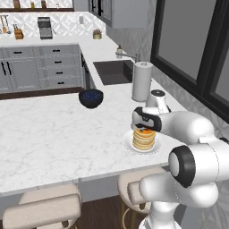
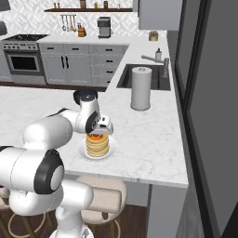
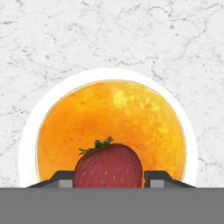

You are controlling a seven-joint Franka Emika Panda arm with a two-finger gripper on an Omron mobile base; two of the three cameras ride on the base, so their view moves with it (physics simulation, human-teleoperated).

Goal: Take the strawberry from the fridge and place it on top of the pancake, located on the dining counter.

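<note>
Release step. Hand (image 3: pixel 108 181) directly above pancake (image 3: pixel 111 131) on desk (image 1: pixel 53 134); strawberry (image 3: pixel 108 166) between fingers (image 3: pixel 159 177), contact unclear, grip indeterminate. Next: fully release, lift straight up.

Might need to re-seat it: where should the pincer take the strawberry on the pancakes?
Grip the strawberry across its broad red body, below the green leaves, coming straight down from above. It lies on the top pancake, so only its flanks are free. The pincer already straddles it, one fingertip on each side.
</note>
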